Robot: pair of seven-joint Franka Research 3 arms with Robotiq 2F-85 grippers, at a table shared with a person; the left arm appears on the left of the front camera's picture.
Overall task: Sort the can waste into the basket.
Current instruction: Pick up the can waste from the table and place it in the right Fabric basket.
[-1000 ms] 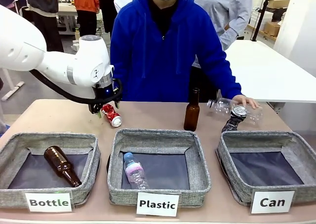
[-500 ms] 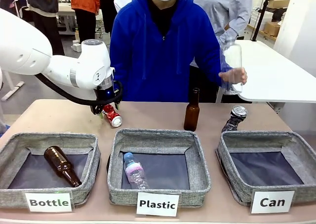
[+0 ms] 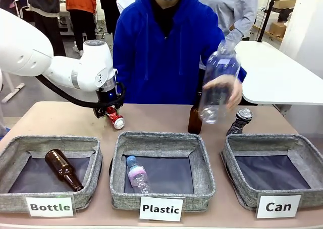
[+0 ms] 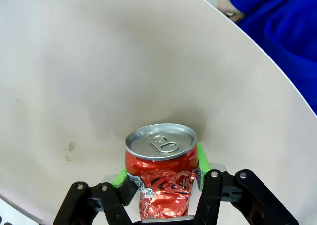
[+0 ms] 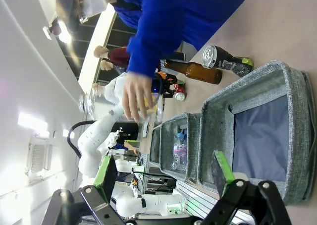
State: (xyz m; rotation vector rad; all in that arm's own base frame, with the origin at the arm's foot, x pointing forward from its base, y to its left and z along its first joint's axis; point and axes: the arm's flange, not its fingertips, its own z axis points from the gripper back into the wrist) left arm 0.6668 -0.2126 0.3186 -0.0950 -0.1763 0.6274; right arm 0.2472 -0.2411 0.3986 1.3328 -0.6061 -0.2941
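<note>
Front view: the left gripper (image 3: 110, 112) is over the far left part of the table (image 3: 60, 119), and it is closed tight on a red can (image 3: 115, 119). The red can is dented and tilted. It is right down by the table top, but I cannot tell if it touches it. The Can basket (image 3: 267, 141) sits at the near right side, well apart from the red can, and its dark floor has nothing on it. A dark can (image 3: 241, 121), also crushed, is on the table just behind that basket's far left corner. A person in a blue top stands at the far side. The person's hand (image 3: 227, 90) holds a big clear bottle (image 3: 217, 80) up in the air. A standing brown bottle (image 3: 194, 120) is on the table, partly behind the clear bottle. The Plastic basket (image 3: 161, 139) in the middle has a small bottle (image 3: 137, 174) with a pink label lying in it. The Bottle basket (image 3: 50, 140) on the left has a lying brown bottle (image 3: 63, 169) in it. In the left wrist view the green pads (image 4: 120, 175) press on both sides of the red can, and its silver top faces the camera. In the right wrist view the right gripper (image 5: 164, 169) is spread wide with nothing between its fingers, close to the Can basket.
</note>
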